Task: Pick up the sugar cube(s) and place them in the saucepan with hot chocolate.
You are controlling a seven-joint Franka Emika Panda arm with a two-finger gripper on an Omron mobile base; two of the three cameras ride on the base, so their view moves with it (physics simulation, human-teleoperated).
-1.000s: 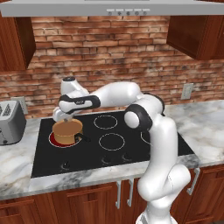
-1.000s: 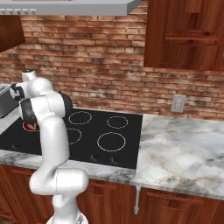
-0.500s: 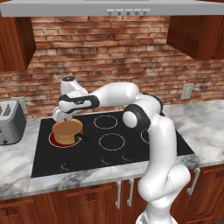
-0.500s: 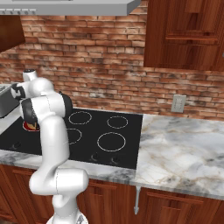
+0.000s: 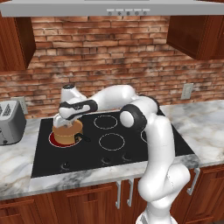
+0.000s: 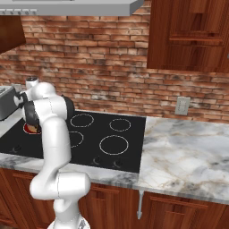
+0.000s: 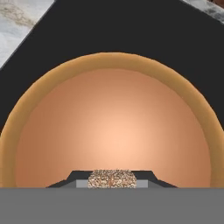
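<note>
Gripper (image 7: pixel 113 180) clamped on a speckled brown sugar cube (image 7: pixel 113 178), pinched between the two dark fingertips (image 7: pixel 76 179) at the 6 o'clock edge of the hand view. Directly beyond the cube, spreading from 9 o'clock through 12 to 3: the saucepan with hot chocolate (image 7: pixel 114 127), its copper rim ringing a smooth light-brown surface. Cube held over the near side of the opening, inside the rim's circle, apparently clear of the liquid. In the left base view, gripper (image 5: pixel 61 119) poised just above the saucepan with hot chocolate (image 5: pixel 66 132) on a red-glowing burner at 9 o'clock on the black cooktop (image 5: pixel 109 144). Grey toaster (image 5: pixel 9 122) well apart, further toward 9 o'clock. Likely next: letting go, straight down into the pan.
</note>
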